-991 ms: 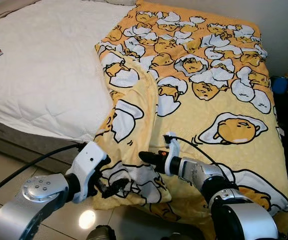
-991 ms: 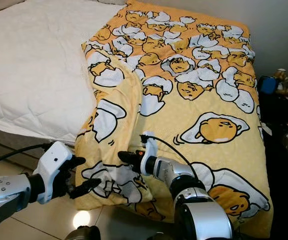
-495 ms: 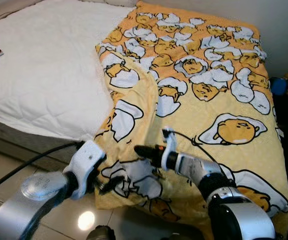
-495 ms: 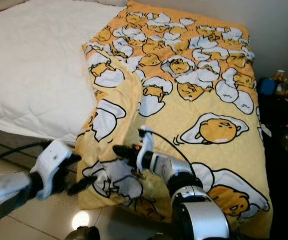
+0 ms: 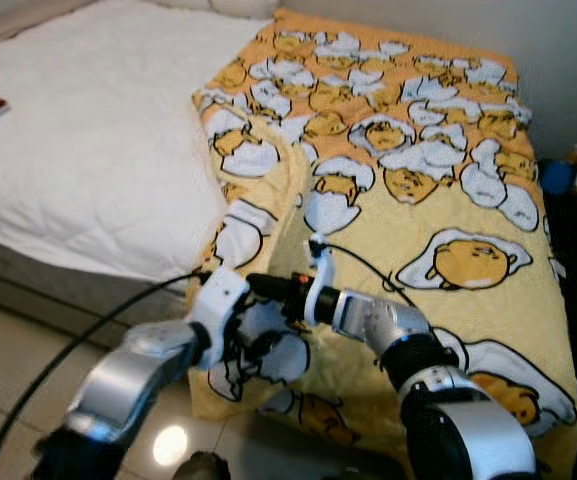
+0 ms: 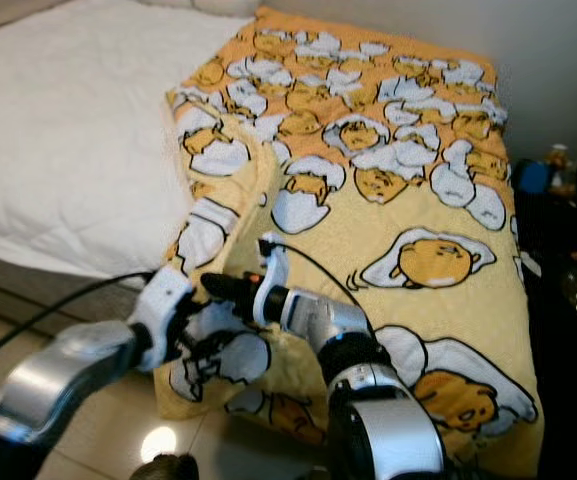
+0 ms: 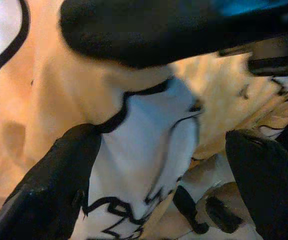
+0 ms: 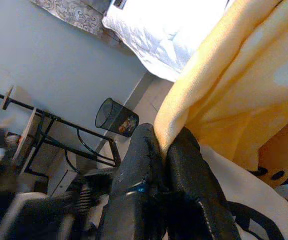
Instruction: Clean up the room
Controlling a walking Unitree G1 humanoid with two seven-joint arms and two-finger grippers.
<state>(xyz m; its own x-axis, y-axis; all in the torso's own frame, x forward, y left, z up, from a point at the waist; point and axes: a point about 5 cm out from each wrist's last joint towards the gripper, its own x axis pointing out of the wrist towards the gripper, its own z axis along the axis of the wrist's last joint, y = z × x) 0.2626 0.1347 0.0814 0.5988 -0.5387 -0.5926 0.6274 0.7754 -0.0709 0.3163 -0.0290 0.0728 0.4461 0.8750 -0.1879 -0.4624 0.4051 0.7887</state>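
Both hands (image 5: 253, 335) (image 8: 166, 150) on blanket (image 5: 448, 200)

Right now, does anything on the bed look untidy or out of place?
Yes. The yellow blanket with egg cartoons covers the bed's right side, leaving the white quilted mattress bare. Its left edge is bunched, and its corner hangs off the foot, pinched by the right gripper.

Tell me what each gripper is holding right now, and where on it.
Right gripper pinches the yellow blanket at its folded edge near the bed's foot. Left gripper has fingers apart around the same bunched corner, not clamped.
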